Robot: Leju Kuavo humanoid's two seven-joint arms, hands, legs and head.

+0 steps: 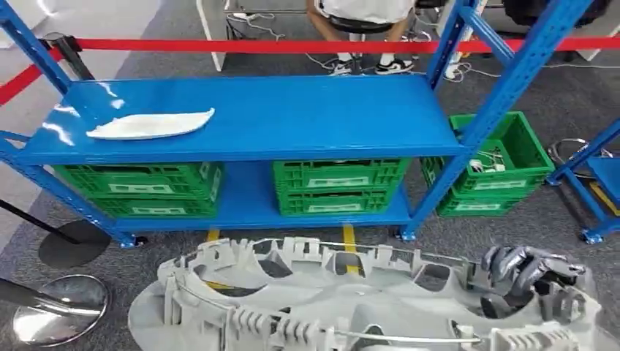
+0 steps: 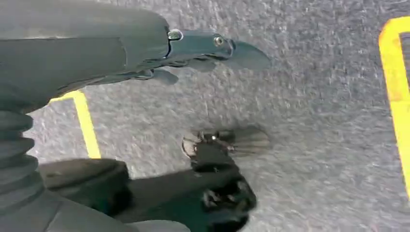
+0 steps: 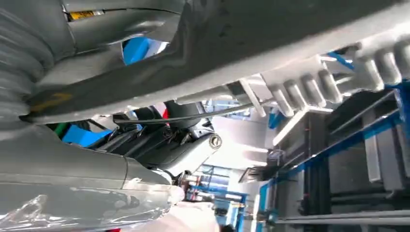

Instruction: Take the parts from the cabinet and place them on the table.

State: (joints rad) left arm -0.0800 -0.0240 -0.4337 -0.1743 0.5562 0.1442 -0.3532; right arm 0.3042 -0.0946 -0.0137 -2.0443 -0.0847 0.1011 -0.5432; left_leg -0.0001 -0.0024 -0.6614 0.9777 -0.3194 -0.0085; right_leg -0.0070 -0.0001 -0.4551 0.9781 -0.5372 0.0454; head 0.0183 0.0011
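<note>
Gripping the large grey part [image 1: 329, 307] in front of the blue rack [image 1: 248, 117]: right hand [image 1: 530, 270]. Left hand [image 2: 203, 48] holds nothing, fingers apart.

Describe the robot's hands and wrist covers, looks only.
Right hand: glossy dark grey-silver fingers. Left hand: smooth grey shell, dark blue-grey fingers with small round silver fasteners, behind it a grey ribbed cover. Small yellow marking visible at the right hand.

White part [image 1: 152, 125] on blue shelf [image 1: 307, 117]
</note>
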